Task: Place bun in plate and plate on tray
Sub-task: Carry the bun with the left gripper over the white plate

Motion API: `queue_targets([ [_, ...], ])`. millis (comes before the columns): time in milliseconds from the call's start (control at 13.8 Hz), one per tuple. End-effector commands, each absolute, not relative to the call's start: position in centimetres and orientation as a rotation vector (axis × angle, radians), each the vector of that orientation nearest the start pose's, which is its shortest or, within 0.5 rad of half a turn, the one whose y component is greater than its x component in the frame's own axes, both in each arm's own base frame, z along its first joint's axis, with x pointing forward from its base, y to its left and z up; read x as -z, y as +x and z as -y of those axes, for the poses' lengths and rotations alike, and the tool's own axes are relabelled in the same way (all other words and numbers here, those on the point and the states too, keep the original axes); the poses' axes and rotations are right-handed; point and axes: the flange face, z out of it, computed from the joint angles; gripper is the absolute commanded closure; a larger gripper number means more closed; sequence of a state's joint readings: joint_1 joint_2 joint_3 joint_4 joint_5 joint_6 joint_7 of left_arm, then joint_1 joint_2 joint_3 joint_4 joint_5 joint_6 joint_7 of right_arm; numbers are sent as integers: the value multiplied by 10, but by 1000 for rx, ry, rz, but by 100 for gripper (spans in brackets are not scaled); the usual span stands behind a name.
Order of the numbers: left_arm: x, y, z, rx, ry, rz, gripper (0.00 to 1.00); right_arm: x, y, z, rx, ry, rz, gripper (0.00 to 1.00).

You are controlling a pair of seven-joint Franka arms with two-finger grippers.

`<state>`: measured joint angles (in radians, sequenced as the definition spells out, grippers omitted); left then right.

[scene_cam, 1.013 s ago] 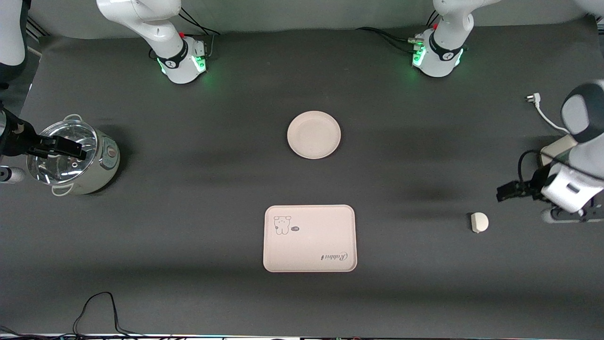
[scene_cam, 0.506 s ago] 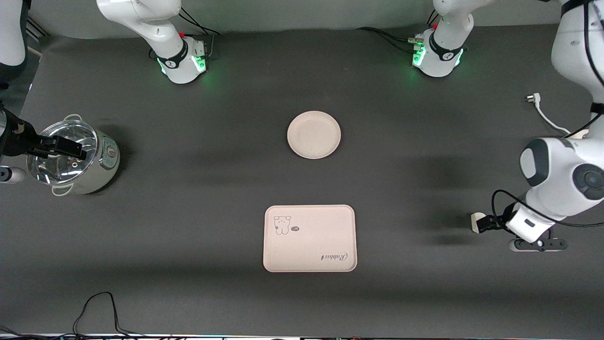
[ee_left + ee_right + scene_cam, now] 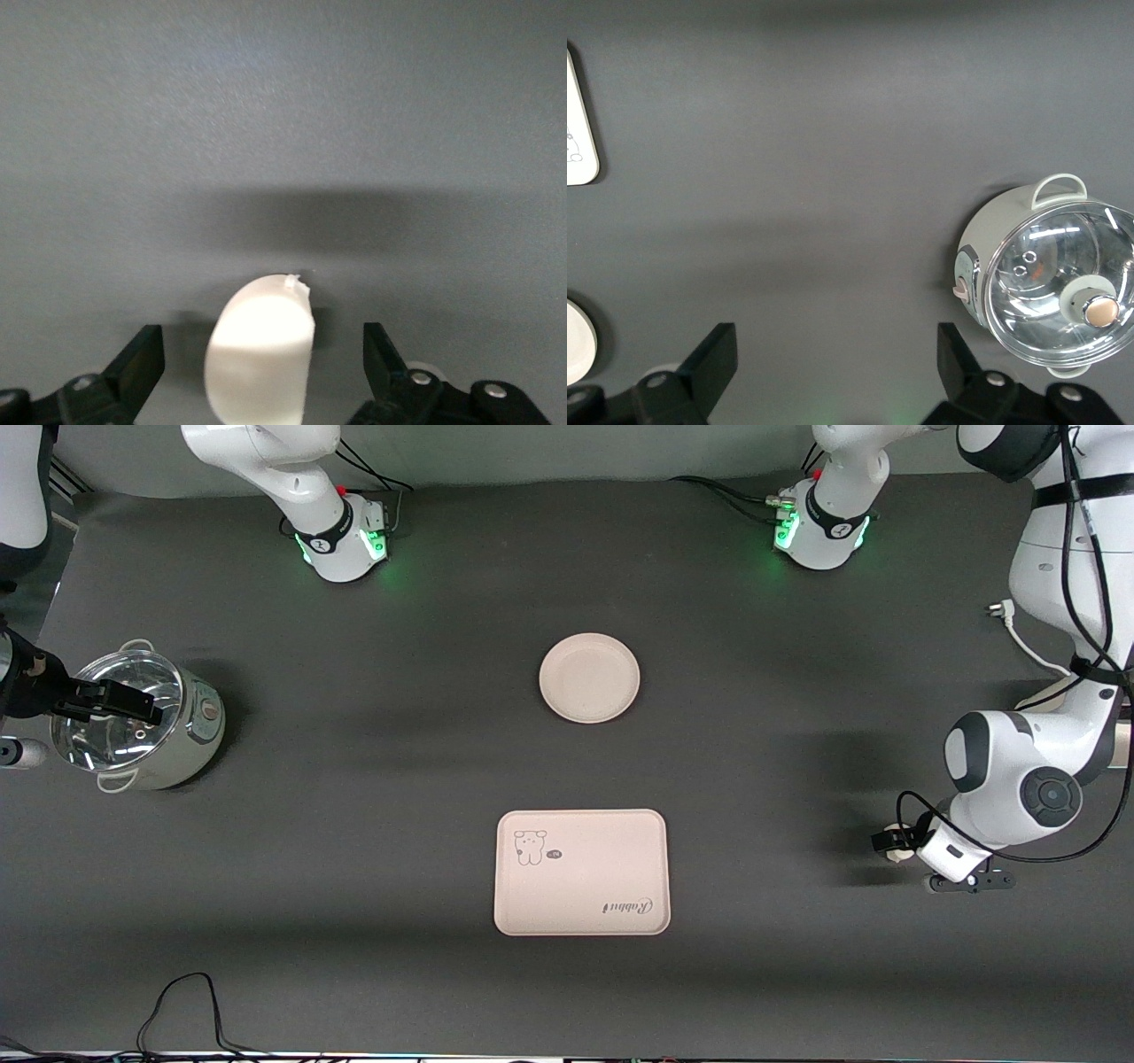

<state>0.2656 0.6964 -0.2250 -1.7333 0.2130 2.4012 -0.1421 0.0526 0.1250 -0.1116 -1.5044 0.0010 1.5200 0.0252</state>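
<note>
one small white dome-shaped bun (image 3: 898, 845), one round cream-beige plate (image 3: 589, 677), one cream-beige rectangular tray (image 3: 581, 872) and one glass-lidded cooking pot (image 3: 142, 722) are counted.

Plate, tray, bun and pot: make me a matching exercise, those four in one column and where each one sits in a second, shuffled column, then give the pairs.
Things:
1. plate
2. tray
3. bun
4. pot

Places:
A. between the open fingers of the left claw
B. under the right claw, at the right arm's end of the table
C. mid-table, nearest the front camera
D. mid-table, nearer the robot bases

Pairs: 1-D, 2-C, 3-A, 4-B
</note>
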Motion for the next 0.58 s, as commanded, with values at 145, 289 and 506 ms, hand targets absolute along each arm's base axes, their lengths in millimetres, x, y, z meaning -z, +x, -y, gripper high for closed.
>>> queue_targets([
  [145,-189,662,-27,-55,-3112,127,13,-585,578,31,-165,-3131,-113,0],
  [289,-189,662,-29,-50,-3108,113,45,-585,578,31,-165,-3131,-113,0],
  [506,-191,663,-32,-51,-3104,103,100,-586,578,31,-162,-3131,-115,0],
])
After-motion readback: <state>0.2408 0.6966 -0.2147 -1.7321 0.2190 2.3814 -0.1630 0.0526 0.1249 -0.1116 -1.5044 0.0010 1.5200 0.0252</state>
